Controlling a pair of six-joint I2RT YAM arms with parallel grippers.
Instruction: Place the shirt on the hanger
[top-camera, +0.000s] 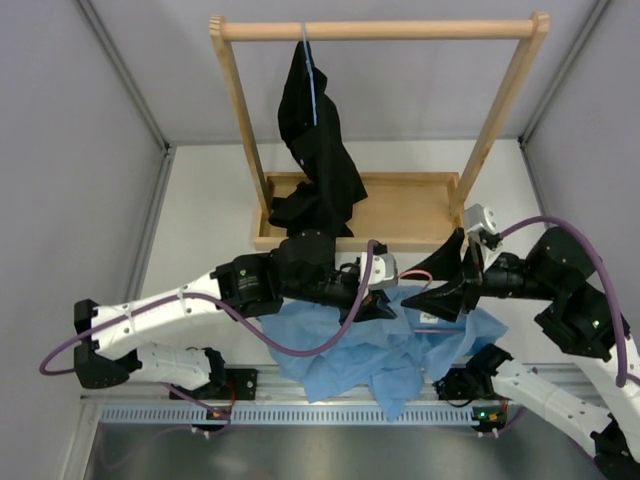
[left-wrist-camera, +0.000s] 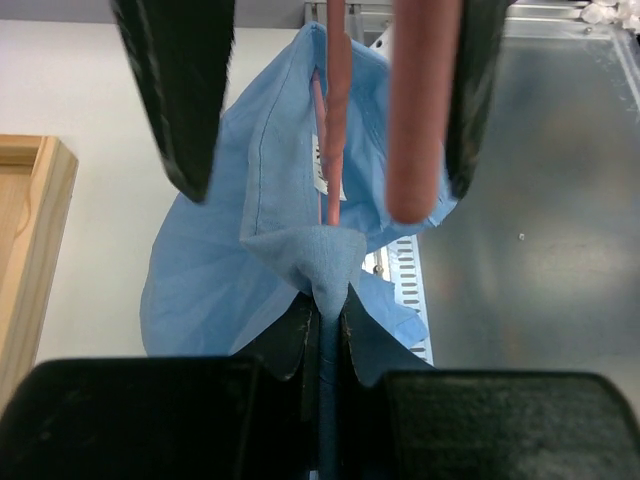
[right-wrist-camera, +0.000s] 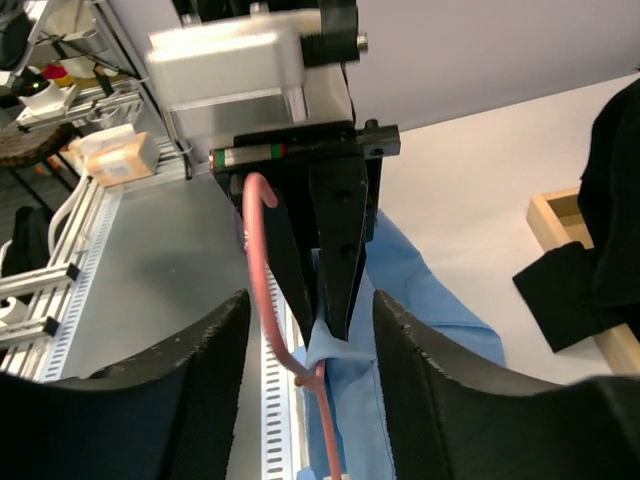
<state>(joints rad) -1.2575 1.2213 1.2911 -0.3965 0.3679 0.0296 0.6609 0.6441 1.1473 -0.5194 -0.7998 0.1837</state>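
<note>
Near the counter's (top-camera: 200, 215) near edge the left pincer (left-wrist-camera: 322, 300) clamps a fold of the shirt (left-wrist-camera: 220, 260), and the hanger (left-wrist-camera: 335, 120) runs from it straight into the half-open right pincer (right-wrist-camera: 312, 300).

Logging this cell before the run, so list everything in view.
shirt: 1, light blue, crumpled at the table's near edge
hanger: 1, pink wire, at the shirt's collar
black garment: 1, black, hanging from the rack's rail
pale blue hanger: 1, pale blue, carrying the black garment
wooden rack: 1, light wood with tray base, far side
table: 1, white
left gripper: 1, black, shut on the shirt
right gripper: 1, black, fingers apart around the hanger
</note>
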